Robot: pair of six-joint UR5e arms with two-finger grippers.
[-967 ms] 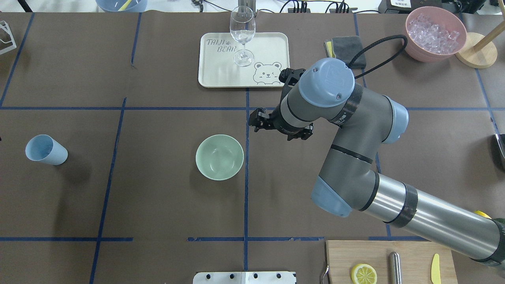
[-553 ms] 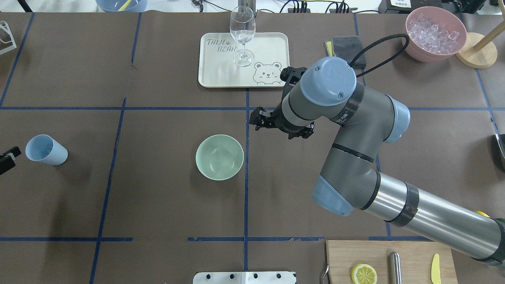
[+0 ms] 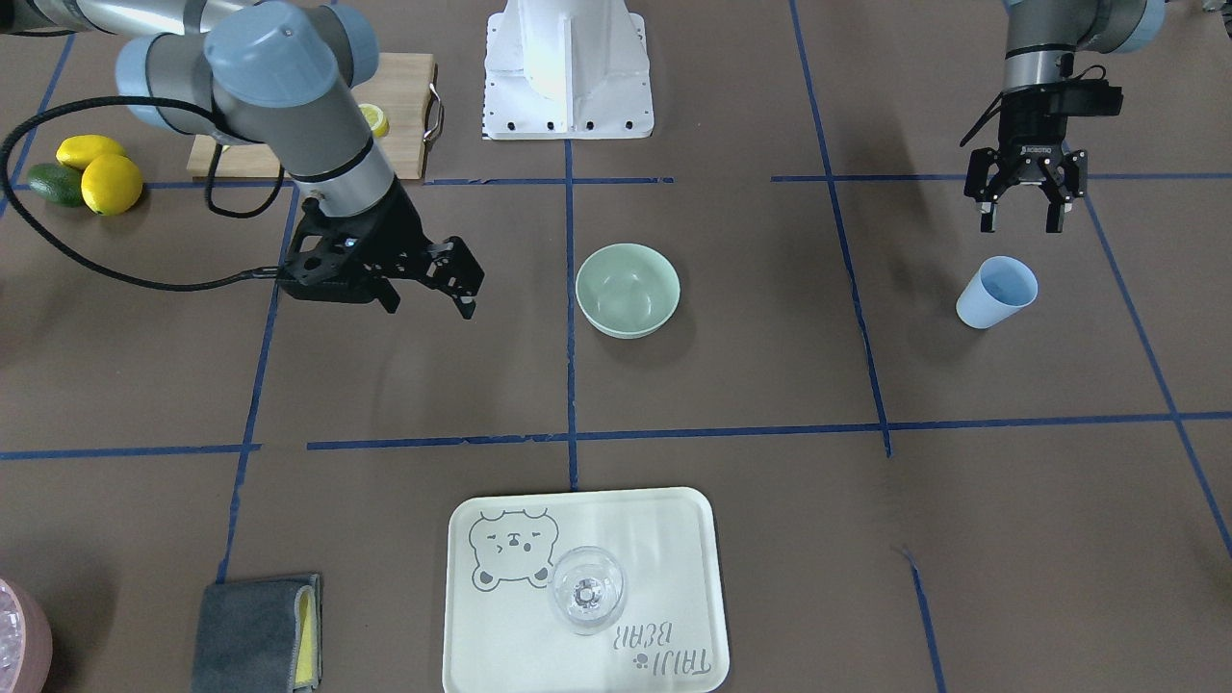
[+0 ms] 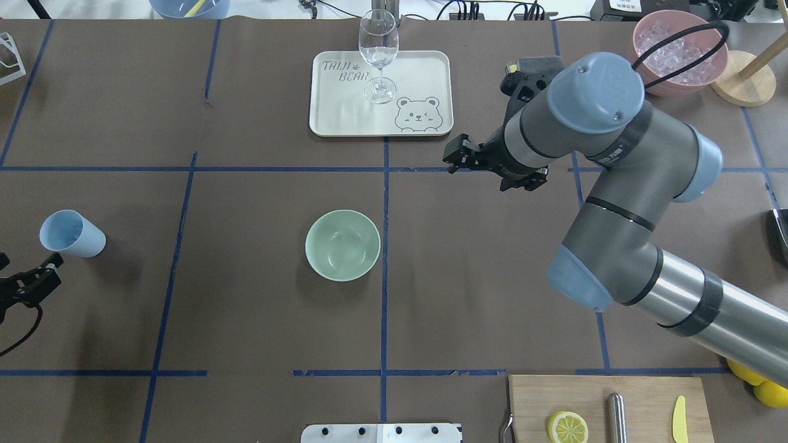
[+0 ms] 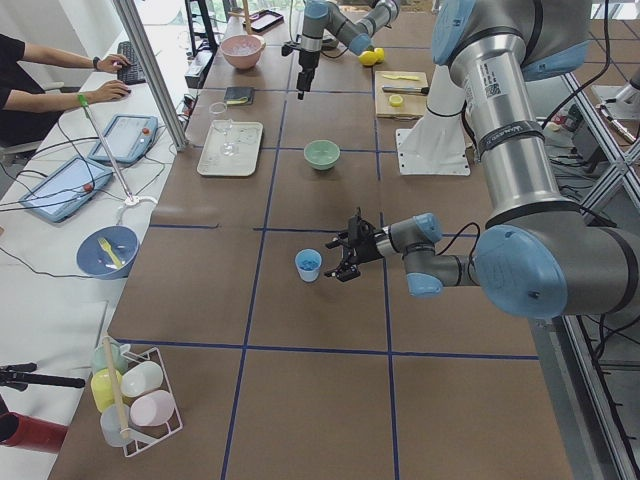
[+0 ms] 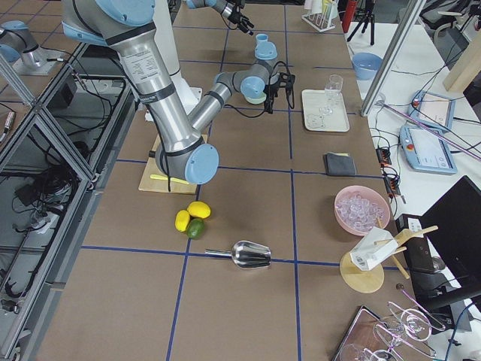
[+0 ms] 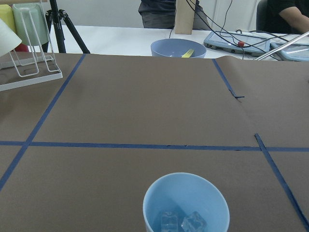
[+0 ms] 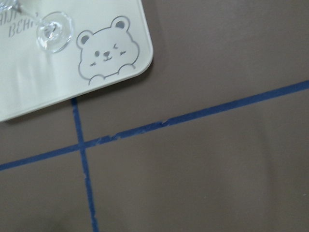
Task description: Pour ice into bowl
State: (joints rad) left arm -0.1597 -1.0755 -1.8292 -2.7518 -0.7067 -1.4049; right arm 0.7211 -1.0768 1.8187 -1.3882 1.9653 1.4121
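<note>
The pale mint-green bowl [image 4: 343,245] [image 3: 628,289] stands upright near the table's middle with nothing in it. At the robot's far left stands a blue cup [image 4: 71,234] [image 3: 998,292], and the left wrist view shows the ice [image 7: 181,222] as a few clear cubes at its bottom. My left gripper [image 3: 1020,214] [image 4: 54,271] hangs open just on the robot's side of the cup, apart from it. My right gripper [image 3: 460,289] [image 4: 454,162] is open and holds nothing, well to the bowl's right near the tray's corner.
A cream tray [image 4: 345,117] with a wine glass [image 4: 378,55] lies at the back. A grey cloth [image 3: 255,630] and a pink container [image 4: 662,86] of ice cubes sit back right. A cutting board [image 4: 640,400] with a lemon half is front right.
My right arm has swung away from the bowl, toward the back right. My left gripper has come into the overhead view at the left edge, close to the blue cup.
</note>
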